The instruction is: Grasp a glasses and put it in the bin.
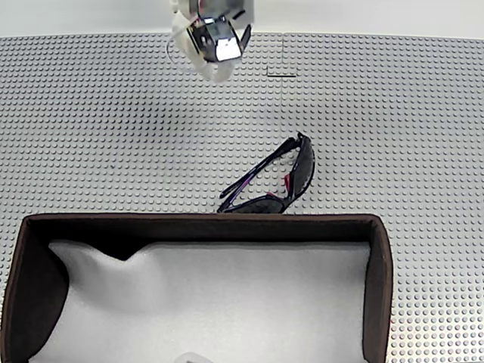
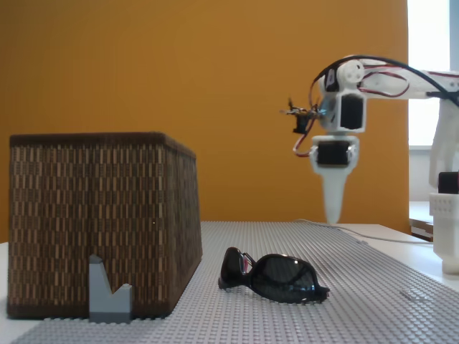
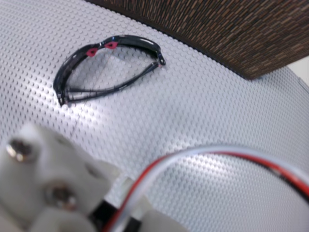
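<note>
Your white tool [image 2: 333, 209] hangs seemingly clenched, empty; grip the light, slippery, thin-framed dark-lensed sunglasses [image 1: 274, 181] across the stiffer brow bar

Bin [image 1: 382, 287] cut off by the fixed view's bottom edge; blurred arm parts [image 3: 53, 188] in the wrist view's foreground

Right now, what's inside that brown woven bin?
The bin holds white padding across its floor, bulging at the left. The glasses lie outside on the studded mat. Whatever is beneath the padding is hidden.
</note>
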You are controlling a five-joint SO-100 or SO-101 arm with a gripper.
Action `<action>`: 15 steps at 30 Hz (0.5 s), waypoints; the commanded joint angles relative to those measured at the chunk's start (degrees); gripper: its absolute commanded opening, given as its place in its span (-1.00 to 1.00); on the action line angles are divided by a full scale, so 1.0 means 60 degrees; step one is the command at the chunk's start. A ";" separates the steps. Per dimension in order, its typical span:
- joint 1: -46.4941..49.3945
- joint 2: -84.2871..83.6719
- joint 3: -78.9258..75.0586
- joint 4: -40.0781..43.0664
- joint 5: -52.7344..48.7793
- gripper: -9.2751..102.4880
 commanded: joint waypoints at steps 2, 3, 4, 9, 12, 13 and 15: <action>-0.0308 -0.0586 -0.0850 -0.0645 0.0381 -0.49; -0.0366 -0.0747 -0.0996 -0.0908 0.0527 -0.47; -0.0425 -0.0923 -0.1172 -0.1187 0.0645 -0.47; -0.1055 -0.1875 -0.1919 -0.2871 0.1099 -0.45; -0.1333 -0.2212 -0.1978 -0.3838 0.1362 -0.45; -0.1406 -0.2344 -0.2065 -0.4058 0.1392 -0.45; -0.1538 -0.2651 -0.2271 -0.4424 0.1655 -0.45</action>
